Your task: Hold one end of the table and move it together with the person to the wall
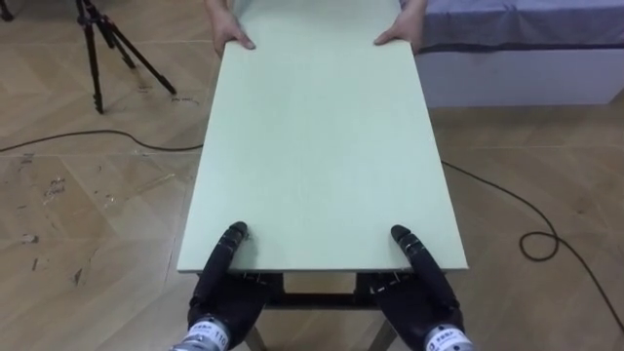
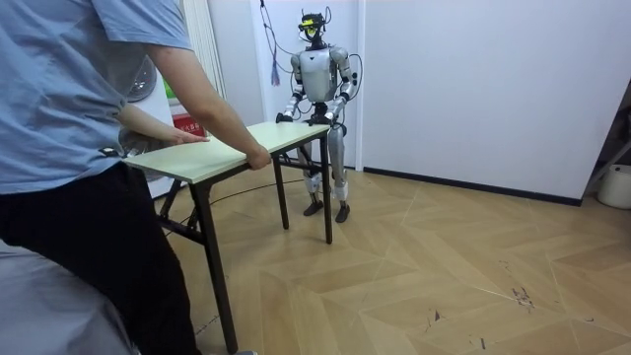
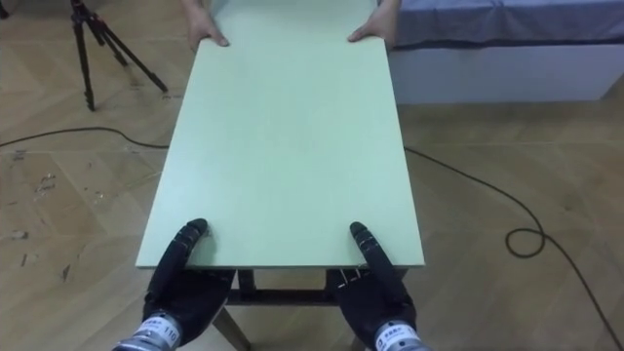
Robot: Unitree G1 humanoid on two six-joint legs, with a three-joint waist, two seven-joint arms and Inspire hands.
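This looks like a room in a home, set up for recording. It has a herringbone wood floor (image 2: 444, 266) and plain white walls (image 2: 473, 79). A bed (image 1: 517, 29) with a grey-blue cover stands on a white base along one side. A black tripod (image 1: 94, 49) stands on the floor nearby.

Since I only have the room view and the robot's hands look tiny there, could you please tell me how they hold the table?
Observer: The left hand and right hand each grip the table at its near edge, thumb on top and the other fingers curled underneath.
Operator: Thank you. Is anything standing on the floor on the robot's left that I cannot see?
Observer: Yes, a black tripod stands on the floor off the table's far left corner, apart from it.
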